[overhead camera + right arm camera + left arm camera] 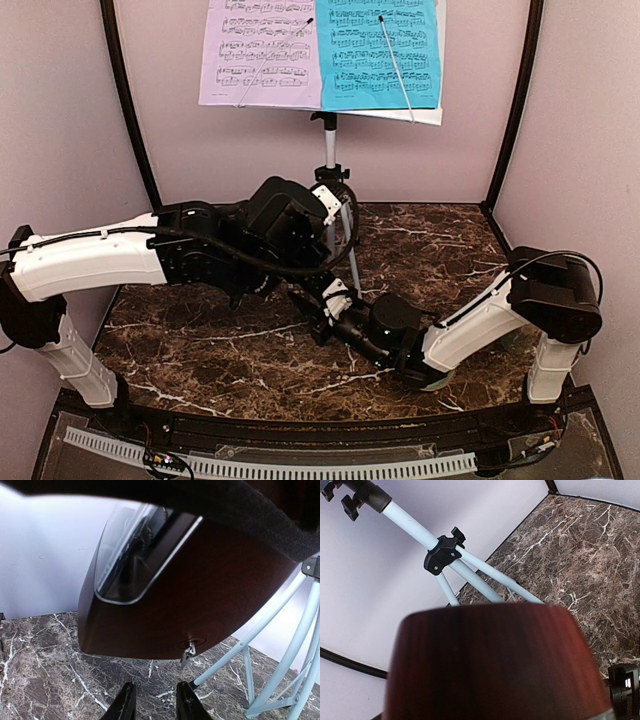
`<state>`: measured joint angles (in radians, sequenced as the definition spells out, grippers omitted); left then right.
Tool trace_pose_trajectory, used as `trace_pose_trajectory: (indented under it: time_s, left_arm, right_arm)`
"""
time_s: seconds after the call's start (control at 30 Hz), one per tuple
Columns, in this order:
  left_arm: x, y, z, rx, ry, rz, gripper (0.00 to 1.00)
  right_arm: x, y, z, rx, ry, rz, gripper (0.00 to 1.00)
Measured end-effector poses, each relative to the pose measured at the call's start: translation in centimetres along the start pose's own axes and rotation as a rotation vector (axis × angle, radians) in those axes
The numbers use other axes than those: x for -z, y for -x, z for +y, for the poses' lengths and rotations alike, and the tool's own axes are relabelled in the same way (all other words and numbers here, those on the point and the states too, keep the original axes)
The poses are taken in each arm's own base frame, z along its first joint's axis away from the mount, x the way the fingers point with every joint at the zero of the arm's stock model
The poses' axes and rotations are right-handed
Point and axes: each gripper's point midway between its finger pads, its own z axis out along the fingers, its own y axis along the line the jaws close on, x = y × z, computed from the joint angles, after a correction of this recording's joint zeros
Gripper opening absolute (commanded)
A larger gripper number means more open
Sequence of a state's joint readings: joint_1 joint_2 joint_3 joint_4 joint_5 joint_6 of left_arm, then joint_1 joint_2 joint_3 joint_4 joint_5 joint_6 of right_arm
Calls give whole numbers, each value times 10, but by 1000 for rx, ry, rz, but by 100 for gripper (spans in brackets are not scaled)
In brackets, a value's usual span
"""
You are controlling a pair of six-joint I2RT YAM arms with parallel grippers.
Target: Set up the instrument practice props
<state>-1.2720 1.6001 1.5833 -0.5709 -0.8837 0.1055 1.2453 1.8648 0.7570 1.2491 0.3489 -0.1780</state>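
Note:
The silver tripod music stand (330,140) stands at the back, its white desk (428,115) carrying a lavender page (262,50) and a cyan page (380,55). My left gripper (303,280) holds the dark reddish-brown metronome (210,595) tilted above the table. The metronome fills the lower left wrist view (495,665), hiding the fingers. Its clear cover (127,555) and winding key (188,652) face my right gripper (155,702). That gripper is open and empty just below the key. In the top view the right gripper (322,322) is under the left arm.
The tripod legs (280,650) spread on the brown marble tabletop (200,350) just right of the metronome, and also show in the left wrist view (475,577). Pale walls close the back and sides. A pale rounded rim (440,380) shows under my right forearm.

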Motion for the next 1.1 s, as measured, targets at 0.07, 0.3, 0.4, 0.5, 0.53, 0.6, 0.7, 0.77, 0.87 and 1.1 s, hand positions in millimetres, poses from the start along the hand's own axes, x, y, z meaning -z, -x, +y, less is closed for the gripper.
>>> trace_pose_trajectory:
  time_s: [0.07, 0.3, 0.4, 0.5, 0.53, 0.6, 0.7, 0.77, 0.87, 1.1]
  left_arm:
    - [0, 1, 0, 0, 0, -4, 29]
    - [1, 6, 0, 13, -1, -23, 29]
    - [3, 8, -3, 17, -15, -36, 29]
    - [6, 8, -8, 14, -38, -43, 29]
    - [7, 9, -10, 14, -45, -46, 29]
    - [8, 8, -12, 14, -59, -49, 29]
    - [10, 8, -15, 14, -80, -53, 29]
    - [11, 8, -15, 16, -88, -56, 28]
    - [14, 9, -13, 23, -100, -63, 28]
    - [22, 13, -8, 50, -119, -83, 27]
  right_arm:
    - [0, 0, -1, -1, -12, 1, 29]
    - [2, 5, -10, 3, -62, -19, 25]
    - [5, 11, -15, 6, -84, -51, 24]
    - [7, 15, -17, 12, -95, -78, 24]
    - [8, 17, -17, 12, -96, -87, 24]
    - [10, 21, -18, 11, -98, -109, 24]
    - [12, 25, -19, 19, -95, -130, 24]
    - [13, 27, -19, 23, -96, -138, 23]
    - [13, 29, -19, 32, -97, -144, 22]
    - [16, 28, -20, 40, -99, -146, 29]
